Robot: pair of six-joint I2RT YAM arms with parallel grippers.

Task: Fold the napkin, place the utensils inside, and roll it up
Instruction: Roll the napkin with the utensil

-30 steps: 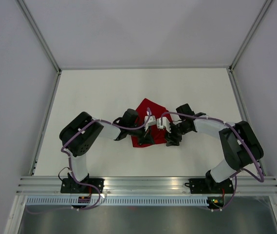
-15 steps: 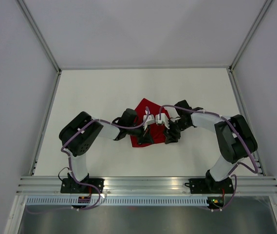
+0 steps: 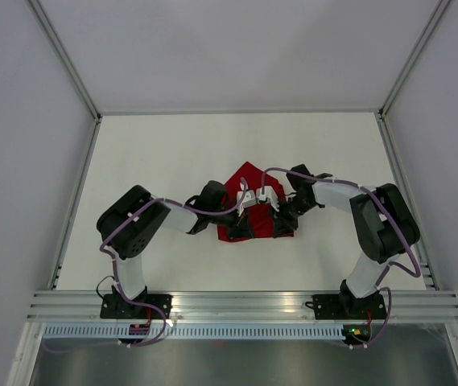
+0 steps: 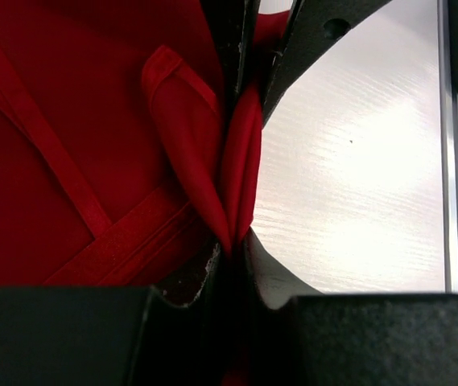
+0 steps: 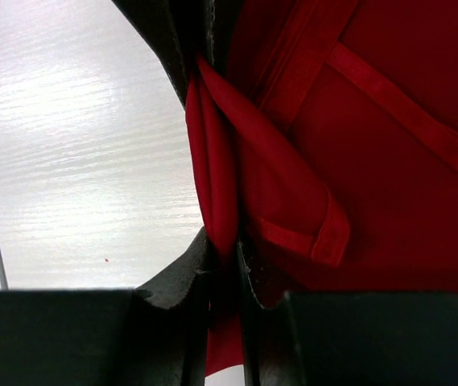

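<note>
Red napkin (image 3: 249, 181) lay bunched mid-table; left gripper (image 3: 241, 226) and right gripper (image 3: 284, 226) each pinched a gathered near-edge fold. Judgement: move both together, evenly tensioned — uneven pull would skew the crease.

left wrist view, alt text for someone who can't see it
The left gripper is shut on a bunched fold of the red napkin, which fills the left of the frame with hemmed edges showing. White table shows on the right.
</note>
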